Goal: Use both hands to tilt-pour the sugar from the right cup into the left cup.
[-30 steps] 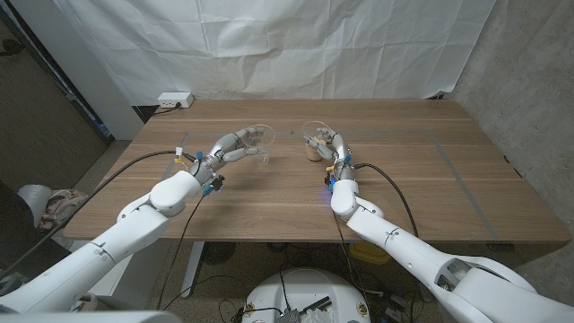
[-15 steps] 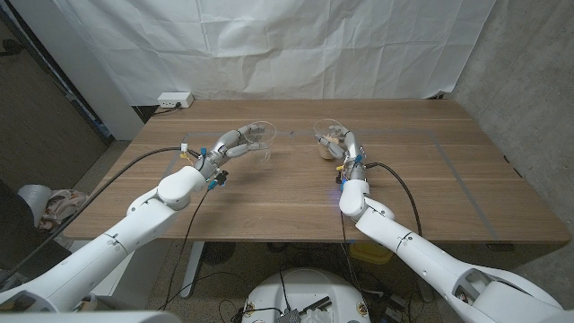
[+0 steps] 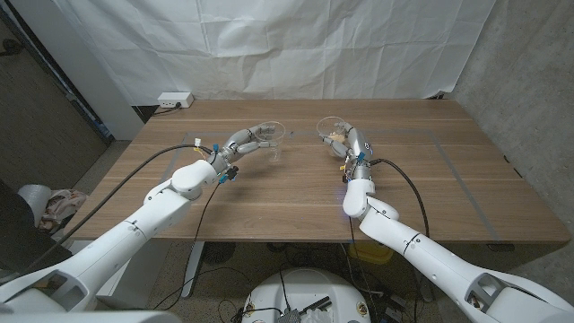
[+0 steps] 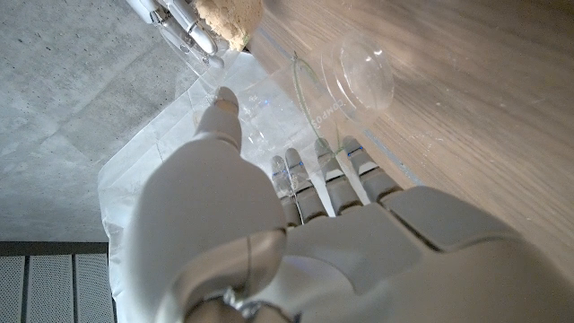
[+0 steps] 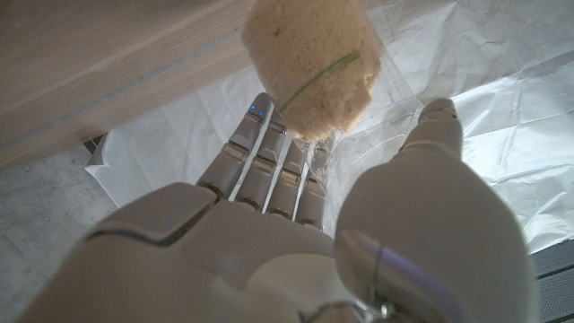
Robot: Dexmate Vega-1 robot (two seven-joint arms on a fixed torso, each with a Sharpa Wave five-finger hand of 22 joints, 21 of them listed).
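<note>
Head view: in the upper middle of the frame, the left hand [image 3: 244, 144] grips an empty clear cup [image 3: 272, 136], fingers closed round its wall. The cup stands out past the fingertips toward the picture's right, lifted above the wooden tabletop [image 3: 296, 193] and tipped. A little to its right, apart from it, the right hand [image 3: 351, 145] holds a second clear cup, the sugar cup [image 3: 333, 133], which sits at the hand's upper left, also raised and leaning. The two cups face each other across a gap, with neither touching the other.

Left wrist view: the left hand [image 4: 296, 224] fills the lower part of the frame, its fingers [image 4: 318, 170] and thumb wrapped on the empty clear cup [image 4: 296, 99], whose round base shows in the upper right against the tabletop [image 4: 484, 99]. At the top left edge, the sugar [image 4: 229, 20] and the fingertips of the other hand appear just beyond the cup's rim.

Right wrist view: the right hand [image 5: 296, 233] occupies the lower frame. Its fingers [image 5: 269, 161] and thumb close on the sugar cup [image 5: 359, 135], and the pale brown sugar [image 5: 314, 63] lies packed at the upper centre, just above the fingertips.
</note>
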